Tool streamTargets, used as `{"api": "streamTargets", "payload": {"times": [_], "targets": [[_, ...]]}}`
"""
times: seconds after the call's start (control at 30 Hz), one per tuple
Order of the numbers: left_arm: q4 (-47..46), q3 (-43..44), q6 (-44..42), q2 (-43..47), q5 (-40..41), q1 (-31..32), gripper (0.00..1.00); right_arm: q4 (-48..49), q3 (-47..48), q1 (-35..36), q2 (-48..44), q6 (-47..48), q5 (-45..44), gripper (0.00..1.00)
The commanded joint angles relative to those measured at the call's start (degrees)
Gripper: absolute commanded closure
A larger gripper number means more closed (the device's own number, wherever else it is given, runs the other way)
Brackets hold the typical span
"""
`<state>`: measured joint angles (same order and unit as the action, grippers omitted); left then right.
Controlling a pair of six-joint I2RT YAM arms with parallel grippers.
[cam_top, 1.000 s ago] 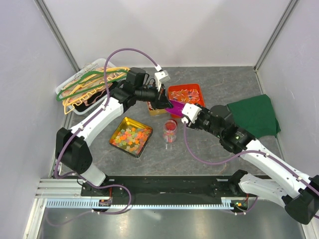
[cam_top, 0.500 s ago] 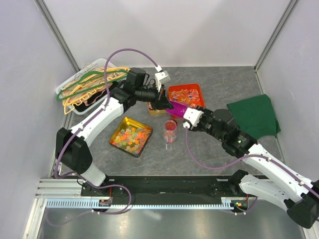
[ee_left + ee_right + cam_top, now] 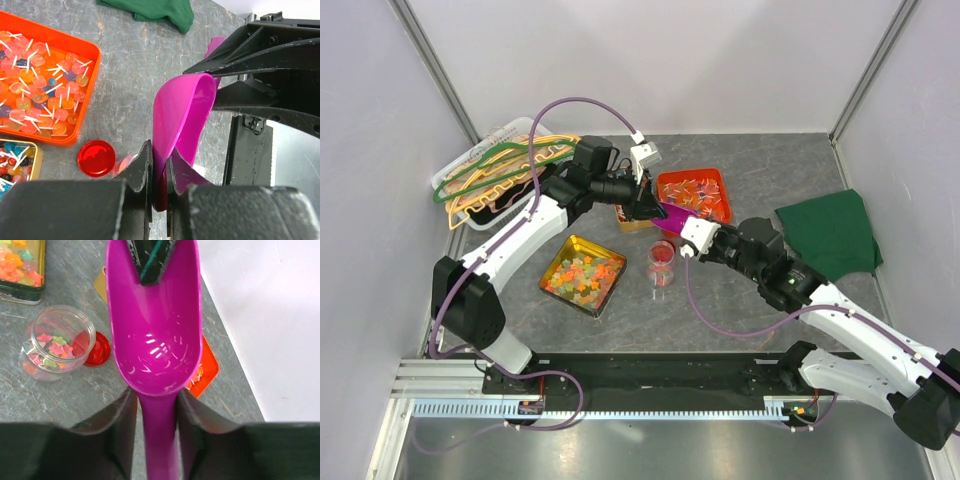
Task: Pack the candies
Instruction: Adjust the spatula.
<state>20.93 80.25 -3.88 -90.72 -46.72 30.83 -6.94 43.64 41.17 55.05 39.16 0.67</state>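
Seen from above, a grey table sits between pale walls. At the far left, a clear bin holds a tangle of green, orange and yellow hangers.

Right of it and nearer the arms is a square gold tin. It is full of candies, small star-shaped ones in orange, yellow, pink and green.

The left arm reaches from its base past this tin to the middle of the table. Its left gripper is clenched on the thin edge of a magenta scoop, which it holds off the table. Under that gripper, a small gold tin holds lollipops, some of them blue.

Just right of the square tin stands a clear jar, open, with a few star candies at the bottom. A round red lid lies flat on the table, touching or just beside the jar.

Farther back is an orange tray filled with small lollipops.

The right arm comes in from the lower right. Its right gripper has one finger on each side of the scoop's handle. Both sit very close to it, but I cannot tell whether they are pressing on it. The scoop's bowl is empty.

At the far right, a dark green cloth lies crumpled on the table.
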Motion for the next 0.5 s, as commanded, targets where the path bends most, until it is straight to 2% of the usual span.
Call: {"api": "streamTargets", "payload": {"times": [0.0, 0.1, 0.2, 0.3, 0.33, 0.37, 0.43, 0.47], "targets": [[-1.6, 1.7, 1.2, -0.2, -2.1, -0.2, 0.98, 3.3, 0.2, 0.4, -0.4, -1.1, -0.3, 0.73], [-1.5, 1.7, 1.2, -0.2, -2.0, -0.2, 0.98, 3.5, 0.0, 0.5, -0.6, -1.1, -0.3, 0.89], [-1.6, 1.7, 1.2, -0.4, -1.9, -0.2, 0.98, 3.8, -0.2, 0.4, -0.8, -1.3, -1.5, 1.0], [-1.6, 1.7, 1.2, -0.3, -1.8, -0.2, 0.94, 3.7, -0.6, 0.5, -1.0, -1.5, -1.8, 1.0], [-1.6, 1.7, 1.0, -0.3, -1.7, -0.2, 0.9, 3.6, -0.7, 0.4, -1.2, -1.4, -1.7, 1.0], [-1.5, 1.8, 1.1, -0.2, -1.6, -0.2, 0.8, 3.6, -0.7, 0.3, -1.3, -1.3, -2.2, 1.0], [-1.5, 2.1, 1.1, 0.2, -1.3, -0.5, 0.66, 3.5, -1.1, 0.4, -2.0, -1.0, -2.9, 1.0], [-1.2, 2.4, 1.2, 0.4, -1.3, -1.0, 0.52, 3.4, -1.2, 0.4, -2.3, -0.9, -3.2, 1.0]]}}
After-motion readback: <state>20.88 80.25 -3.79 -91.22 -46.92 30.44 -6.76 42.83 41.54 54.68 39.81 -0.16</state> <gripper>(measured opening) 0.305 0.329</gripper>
